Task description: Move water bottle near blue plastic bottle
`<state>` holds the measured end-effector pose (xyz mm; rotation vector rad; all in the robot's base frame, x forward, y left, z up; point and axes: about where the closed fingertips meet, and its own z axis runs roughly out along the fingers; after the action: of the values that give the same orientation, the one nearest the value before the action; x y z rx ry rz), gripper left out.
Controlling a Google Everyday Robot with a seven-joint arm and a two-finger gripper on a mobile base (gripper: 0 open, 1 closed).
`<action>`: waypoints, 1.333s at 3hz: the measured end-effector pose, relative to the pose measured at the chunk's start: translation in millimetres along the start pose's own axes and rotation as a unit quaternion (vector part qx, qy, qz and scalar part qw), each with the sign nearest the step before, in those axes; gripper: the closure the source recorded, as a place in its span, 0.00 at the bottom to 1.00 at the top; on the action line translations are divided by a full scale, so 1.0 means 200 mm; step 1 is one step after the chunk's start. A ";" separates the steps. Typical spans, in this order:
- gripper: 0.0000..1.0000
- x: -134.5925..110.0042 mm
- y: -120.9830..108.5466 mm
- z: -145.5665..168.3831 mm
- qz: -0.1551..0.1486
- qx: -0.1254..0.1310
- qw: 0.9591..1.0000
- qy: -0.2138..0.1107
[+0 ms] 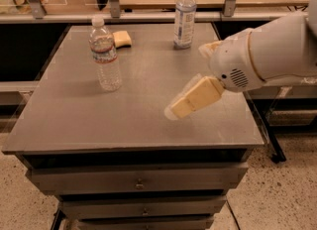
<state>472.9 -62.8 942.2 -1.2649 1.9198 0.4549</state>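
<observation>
The water bottle (105,55), clear and ribbed with a white cap and a red-and-white label band, stands upright on the left part of the grey table (74,120). The blue plastic bottle (184,16), slim with a pale blue-white label, stands upright at the table's far edge, right of centre. My gripper (190,100) hangs over the right middle of the table on the white arm (267,55). It holds nothing, and it is well to the right of the water bottle and nearer than the blue bottle.
A yellow sponge (122,38) lies just behind and to the right of the water bottle. A shelf rail with metal posts (148,16) runs behind the table. Drawers (136,182) sit under the tabletop.
</observation>
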 end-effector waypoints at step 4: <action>0.00 -0.18 -0.15 0.72 0.002 -0.063 0.989 -0.135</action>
<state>565.8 40.7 882.6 -1.2116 1.6863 0.7217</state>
